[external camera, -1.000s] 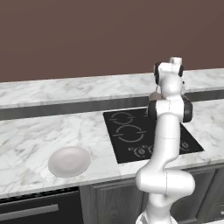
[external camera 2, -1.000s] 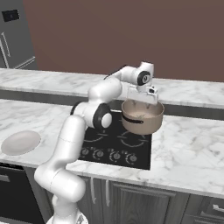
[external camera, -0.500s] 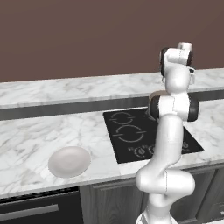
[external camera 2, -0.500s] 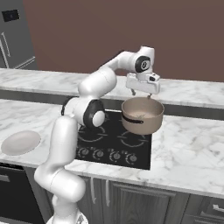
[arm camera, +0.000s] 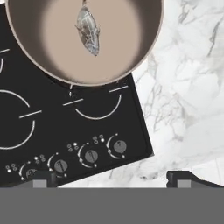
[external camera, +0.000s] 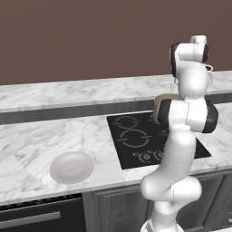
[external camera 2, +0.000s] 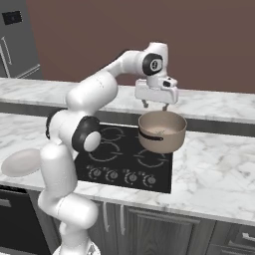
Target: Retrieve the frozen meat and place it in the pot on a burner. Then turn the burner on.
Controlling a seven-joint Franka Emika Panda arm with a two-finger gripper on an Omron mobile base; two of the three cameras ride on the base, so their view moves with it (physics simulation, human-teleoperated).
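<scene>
- The gripper (external camera 2: 156, 105) is seen above the pot, its fingers spread apart with nothing between them.
- The row of control dials (arm camera: 91, 155) lies nearest along the cooktop's front edge; these are judged small, stiff and smooth, best pinched across the rim for turning.
- The burner (arm camera: 97, 106) is outlined just beyond.
- The pot (arm camera: 144, 48) stands farther back.
- The frozen meat (arm camera: 89, 31) lies inside it, judged hard and slippery.

pot (external camera: 159, 100): mostly behind arm in left base view | pot rim (arm camera: 148, 48): cut by top edge | burner (arm camera: 97, 109): part under pot
</scene>
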